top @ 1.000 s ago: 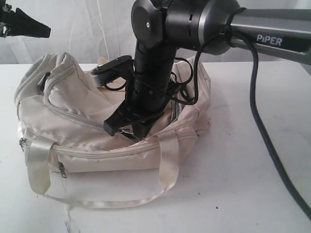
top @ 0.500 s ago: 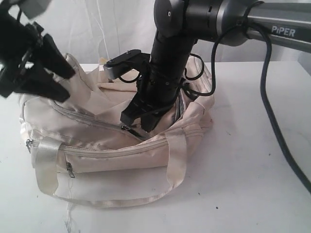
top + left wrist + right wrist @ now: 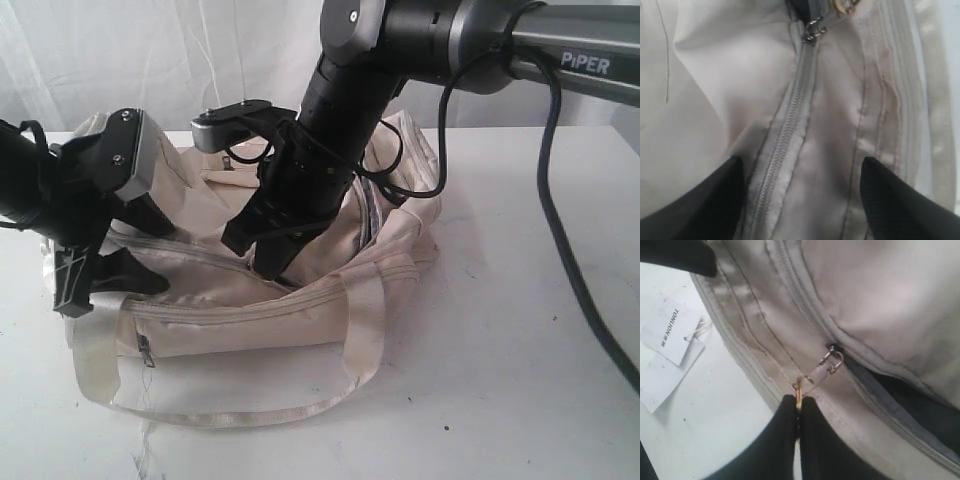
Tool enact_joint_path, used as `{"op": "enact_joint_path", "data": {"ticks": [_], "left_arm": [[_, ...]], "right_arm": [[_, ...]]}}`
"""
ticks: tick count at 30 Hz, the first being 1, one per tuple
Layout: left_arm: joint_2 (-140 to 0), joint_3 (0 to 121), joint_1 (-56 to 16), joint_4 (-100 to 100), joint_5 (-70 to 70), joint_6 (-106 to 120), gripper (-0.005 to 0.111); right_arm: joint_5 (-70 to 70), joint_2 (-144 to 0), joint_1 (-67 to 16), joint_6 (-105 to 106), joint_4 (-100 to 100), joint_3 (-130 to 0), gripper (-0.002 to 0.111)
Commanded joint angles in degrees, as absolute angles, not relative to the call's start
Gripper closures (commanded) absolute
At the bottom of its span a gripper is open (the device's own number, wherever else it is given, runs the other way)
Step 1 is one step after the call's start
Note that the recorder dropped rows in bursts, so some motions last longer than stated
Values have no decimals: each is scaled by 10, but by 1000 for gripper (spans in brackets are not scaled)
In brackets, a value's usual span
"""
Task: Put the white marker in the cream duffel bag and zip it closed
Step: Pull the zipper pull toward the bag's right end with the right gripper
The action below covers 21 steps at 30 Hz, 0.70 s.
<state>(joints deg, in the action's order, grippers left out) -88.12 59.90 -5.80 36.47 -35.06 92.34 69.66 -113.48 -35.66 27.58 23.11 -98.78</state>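
One zipper ring (image 3: pixel 798 385) in right gripper (image 3: pixel 799 402)

The left claw (image 3: pixel 150 255) has dropped onto the cream duffel bag (image 3: pixel 250 320).

We are counting one bag (image 3: pixel 250 330) and placing everything else against it. One table (image 3: pixel 520 380) is lying under the bag. Two grippers are hanging over the bag: the left gripper (image 3: pixel 105 280) at one end, the right gripper (image 3: pixel 265 255) above its middle. On the bag we are finding two zippers, a top zipper (image 3: pixel 190 252) and a front zipper (image 3: pixel 230 312), and two pulls, a ring pull (image 3: pixel 798 386) on top and a small pull (image 3: pixel 144 350) on the front. One handle (image 3: pixel 362 340) is looping down the bag's front. Two paper tags, a printed tag (image 3: pixel 671 329) and a plain tag (image 3: pixel 657 382), are lying just beside the bag.
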Motion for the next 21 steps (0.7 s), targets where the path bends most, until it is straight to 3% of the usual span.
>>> {"op": "enact_joint_path", "data": {"ticks": [1, 5, 7, 13, 21], "left_arm": [[-895, 595, -60, 462, -338, 962, 38], [-910, 595, -60, 520, -338, 1022, 40], [-923, 595, -60, 517, -344, 1016, 49], [-921, 595, -58, 439, -338, 902, 107], [-894, 595, -58, 421, -312, 852, 107]], "right_arm": [[700, -1127, -354, 283, 238, -985, 108], [700, -1127, -354, 283, 248, -985, 108], [700, -1127, -354, 283, 253, -985, 108], [700, -1117, -352, 280, 244, -985, 108], [700, -1090, -315, 265, 236, -985, 108]]}}
